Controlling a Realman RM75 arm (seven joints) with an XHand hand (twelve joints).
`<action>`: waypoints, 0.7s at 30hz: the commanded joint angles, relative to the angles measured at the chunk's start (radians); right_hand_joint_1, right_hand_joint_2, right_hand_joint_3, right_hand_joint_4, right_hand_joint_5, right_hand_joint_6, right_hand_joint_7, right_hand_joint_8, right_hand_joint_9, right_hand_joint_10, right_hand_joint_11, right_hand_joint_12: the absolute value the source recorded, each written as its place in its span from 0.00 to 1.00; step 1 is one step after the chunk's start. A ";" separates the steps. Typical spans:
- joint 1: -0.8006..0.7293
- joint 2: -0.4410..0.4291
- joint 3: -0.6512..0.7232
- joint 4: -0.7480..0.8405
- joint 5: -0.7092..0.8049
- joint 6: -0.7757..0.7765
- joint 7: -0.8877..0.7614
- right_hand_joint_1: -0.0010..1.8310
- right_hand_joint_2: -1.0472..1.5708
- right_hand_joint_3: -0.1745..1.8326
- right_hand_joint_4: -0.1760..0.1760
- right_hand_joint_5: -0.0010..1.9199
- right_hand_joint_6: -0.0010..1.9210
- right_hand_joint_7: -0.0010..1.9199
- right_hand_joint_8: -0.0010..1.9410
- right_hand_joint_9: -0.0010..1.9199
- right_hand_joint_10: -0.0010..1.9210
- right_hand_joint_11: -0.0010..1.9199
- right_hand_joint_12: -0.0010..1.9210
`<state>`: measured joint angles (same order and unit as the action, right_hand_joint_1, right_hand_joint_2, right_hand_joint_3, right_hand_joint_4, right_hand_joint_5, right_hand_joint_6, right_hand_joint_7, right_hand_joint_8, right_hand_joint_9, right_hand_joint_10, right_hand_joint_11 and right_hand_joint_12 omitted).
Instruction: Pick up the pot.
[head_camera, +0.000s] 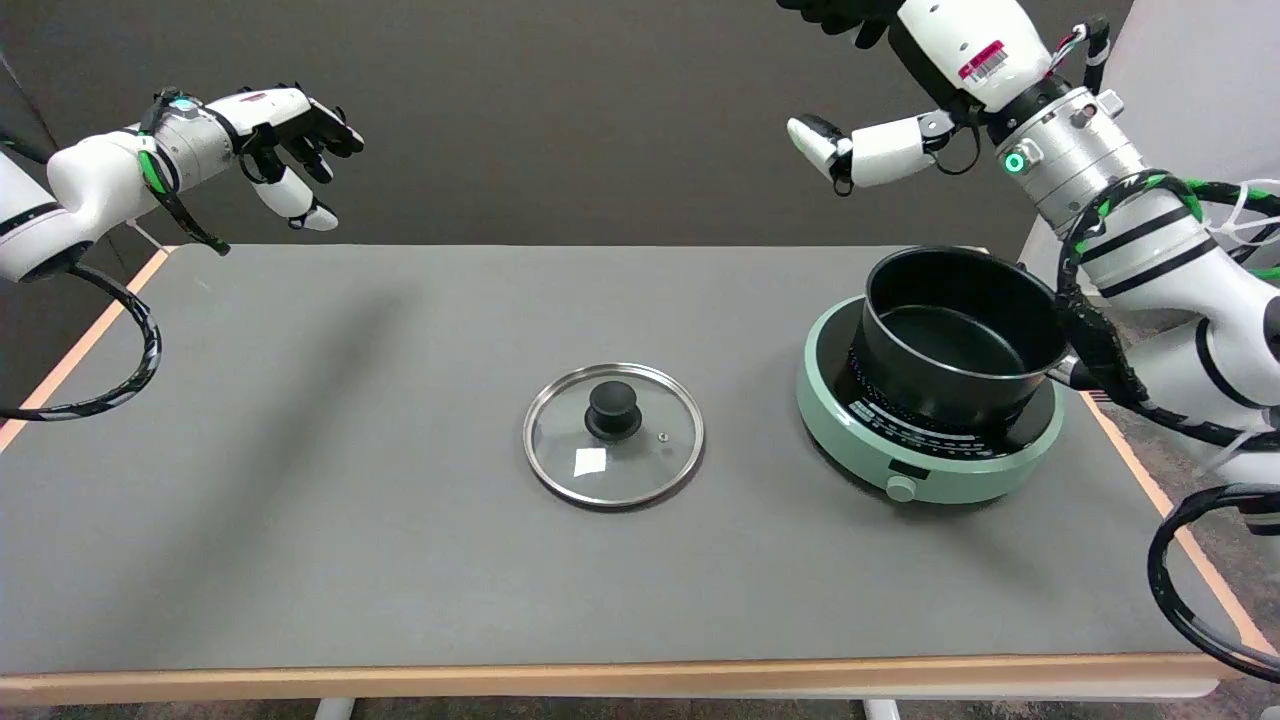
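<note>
A black pot (955, 345) stands upright and uncovered on a round green induction cooker (925, 470) at the table's right side. Its handle points right and is mostly hidden behind my right forearm. My right hand (925, 70) hangs high in the air above and behind the pot, well clear of it. The thumb sticks out to the left, and the dark fingers run off the picture's top edge. Nothing is in the hand.
A glass lid (613, 433) with a black knob lies flat near the middle of the grey table (300, 500). The idle left hand (290, 140) is held in the air at the upper left. Black cables loop beside the table's right edge.
</note>
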<state>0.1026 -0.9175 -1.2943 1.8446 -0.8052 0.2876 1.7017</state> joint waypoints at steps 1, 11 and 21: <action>-0.002 -0.002 -0.005 -0.058 0.102 0.043 0.001 0.42 0.61 0.54 0.68 0.25 0.10 0.33 0.10 0.32 0.24 0.27 0.61; 0.040 0.010 -0.041 -0.175 0.216 0.088 0.001 0.42 0.61 0.54 0.67 0.25 0.10 0.33 0.10 0.32 0.24 0.27 0.61; 0.090 0.080 -0.047 -0.224 0.301 0.143 0.001 0.42 0.62 0.54 0.67 0.26 0.11 0.33 0.10 0.32 0.23 0.27 0.61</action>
<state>0.1305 -0.9070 -1.3192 1.7176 -0.6375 0.3581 1.7023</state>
